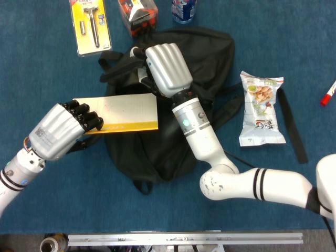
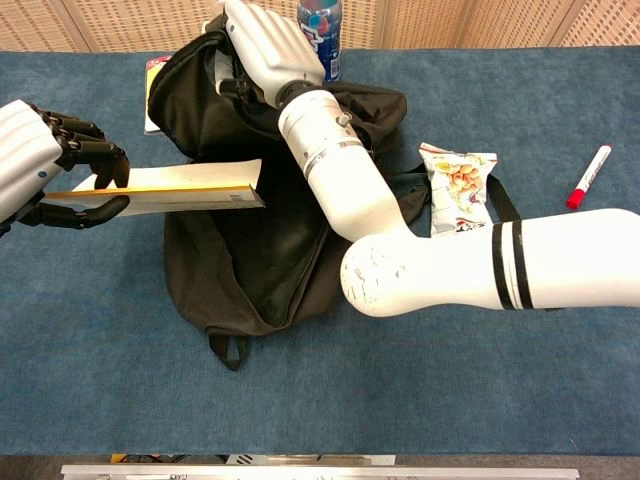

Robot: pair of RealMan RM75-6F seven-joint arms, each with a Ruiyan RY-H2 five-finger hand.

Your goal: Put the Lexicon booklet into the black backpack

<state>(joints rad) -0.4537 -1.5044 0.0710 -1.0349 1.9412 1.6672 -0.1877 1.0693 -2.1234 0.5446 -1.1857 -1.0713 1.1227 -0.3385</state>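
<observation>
The black backpack (image 1: 210, 58) (image 2: 240, 270) lies in the middle of the blue table, its mouth facing up and to the front. My right hand (image 1: 166, 69) (image 2: 262, 42) grips the upper flap of the opening and holds it lifted. My left hand (image 1: 62, 130) (image 2: 45, 165) holds the Lexicon booklet (image 1: 128, 113) (image 2: 185, 185), pale with a yellow edge, by its left end. The booklet lies flat, and its right end reaches into the mouth of the backpack under the raised flap.
A snack packet (image 1: 261, 107) (image 2: 458, 190) lies right of the backpack, beside a strap (image 1: 291, 126). A razor pack (image 1: 91, 25), a small box (image 1: 138, 16) and a bottle (image 1: 183, 9) (image 2: 320, 30) stand behind the backpack. A red marker (image 1: 328, 94) (image 2: 588, 177) lies at the far right.
</observation>
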